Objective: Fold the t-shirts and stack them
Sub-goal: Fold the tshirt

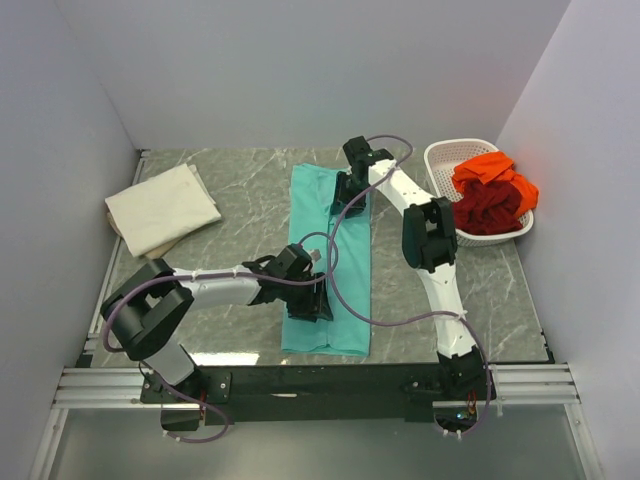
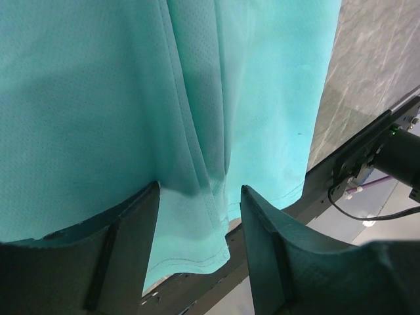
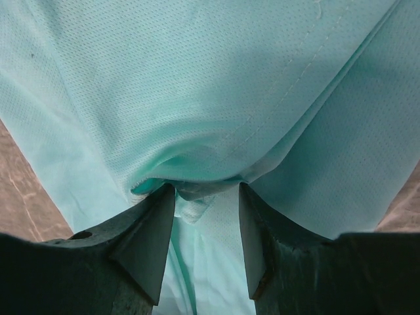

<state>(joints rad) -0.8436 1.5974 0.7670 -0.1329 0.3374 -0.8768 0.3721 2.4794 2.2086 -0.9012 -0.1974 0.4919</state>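
From above, find the teal t-shirt [image 1: 330, 260] laid along the middle of the marble bench [image 1: 250, 190], folded lengthwise into a long narrow strip running from the far side toward the near edge. See the left claw [image 1: 314, 300] set down on the near part of that strip and the right claw [image 1: 350, 193] on the far part, probably placed one to each end to bring the ends together in a crosswise fold. Note the cream t-shirt [image 1: 160, 208] folded at the far left, likely the start of the stack. In the white basket [image 1: 436, 160] at the right, note the orange t-shirt [image 1: 495, 172] crumpled on top of the dark red t-shirt [image 1: 490, 212]. Through the left wrist, look past fingers [image 2: 125, 249] standing about half apart, tips down on teal cloth either side of a raised crease near the hem, nothing clamped between. Through the right wrist, find fingers [image 3: 144, 243] likewise half apart, with a small pucker of teal cloth gathered at the tips; cannot tell whether pinched or merely nudged up.
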